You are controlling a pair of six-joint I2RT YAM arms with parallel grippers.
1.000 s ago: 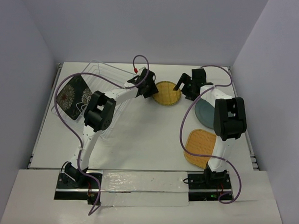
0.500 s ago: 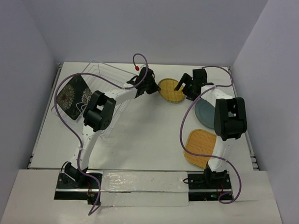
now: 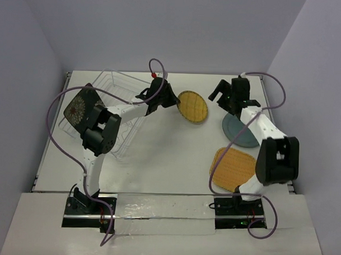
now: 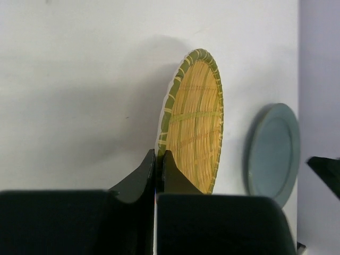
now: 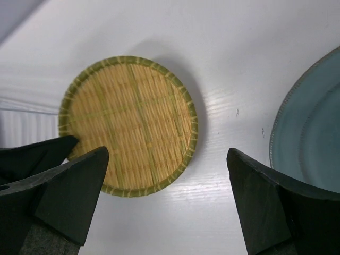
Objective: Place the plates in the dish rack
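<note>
The left gripper [image 3: 167, 98] is clenched on the left rim of the round yellow woven plate [image 3: 192, 106] – in the left wrist view its two black fingers pinch the green-edged rim between them, and the plate stands tilted up on edge over the white counter [image 3: 169, 150], throwing a soft shadow to its left. Whether its lower edge touches the counter cannot be told. It sits at the far middle of the counter, just right of the clear wire dish rack [image 3: 120, 81] and outside it.

The right gripper [image 5: 167, 155] hangs released, jaws spread wide, to the right of the yellow plate and apart from it, above the far edge of the round teal-grey plate [image 3: 240, 131]. That plate lies flat on the right side of the counter. Nearer, and just beside it, lies the rounded-square orange-yellow woven plate [image 3: 233, 169], also flat.

The rack occupies the far left of the counter. Inside its left end the black square plate with white and red flowers [image 3: 80, 108] leans upright – the only plate in the rack
</note>
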